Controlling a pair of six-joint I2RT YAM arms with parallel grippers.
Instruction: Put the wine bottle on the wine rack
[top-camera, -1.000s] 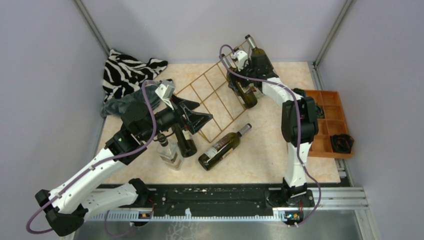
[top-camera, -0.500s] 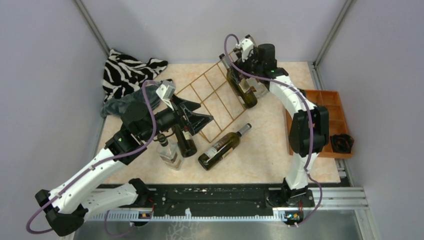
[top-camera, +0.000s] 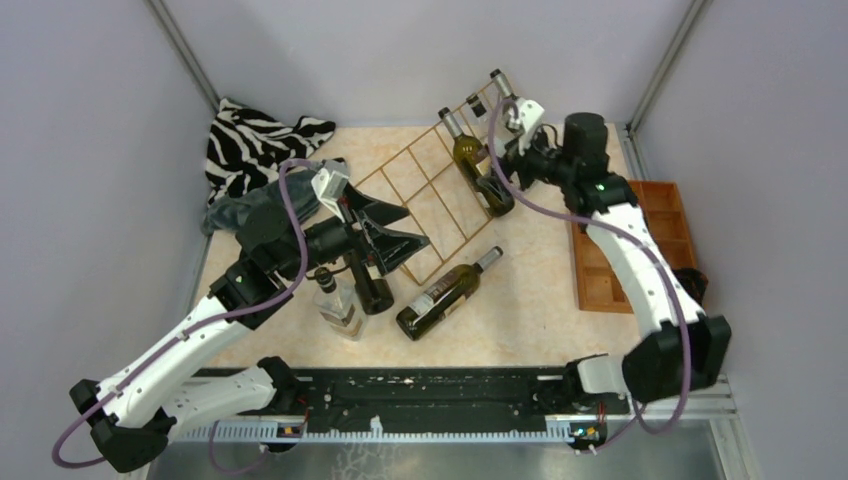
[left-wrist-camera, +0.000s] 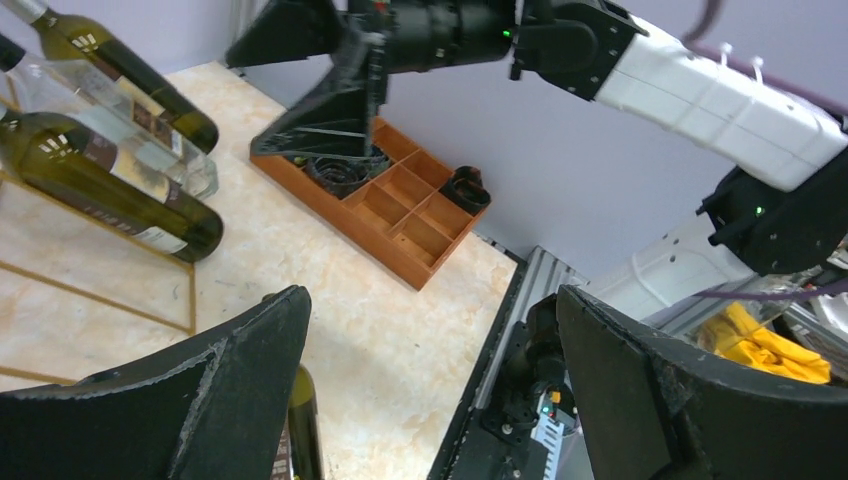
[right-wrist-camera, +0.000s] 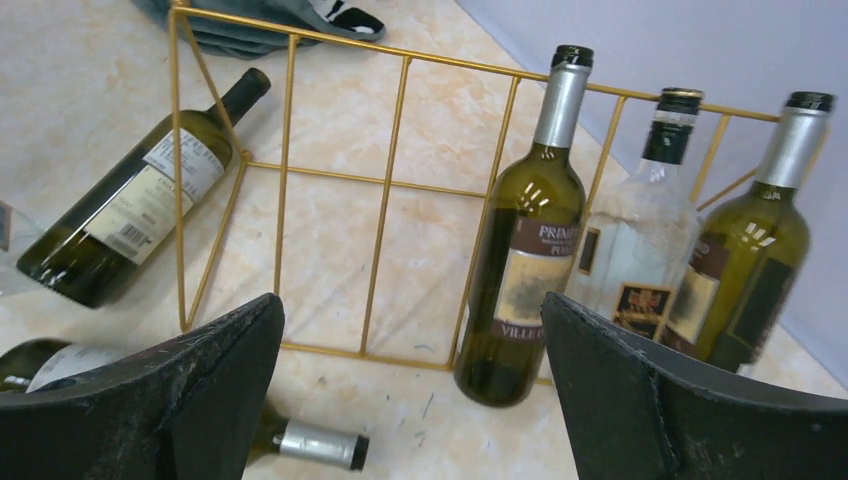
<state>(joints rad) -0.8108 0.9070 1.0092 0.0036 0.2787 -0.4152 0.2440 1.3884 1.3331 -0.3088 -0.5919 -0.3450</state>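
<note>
Rack (right-wrist-camera: 389, 185): thin gold wire grid

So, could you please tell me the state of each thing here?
Wine rack: three bottles resting on it.
Loose wine bottle: lying on the table, off the rack.
Dark bottle: lying on its side.
Clear bottle beside it: lying on its side.
Left claw: open, empty.
Right claw: open, empty.

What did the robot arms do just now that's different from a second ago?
The right gripper stayed open and moved up and away from the green wine bottle resting on the wine rack. The left gripper stayed open above the dark and clear bottles, and the bottle lying on the table did not move.
</note>
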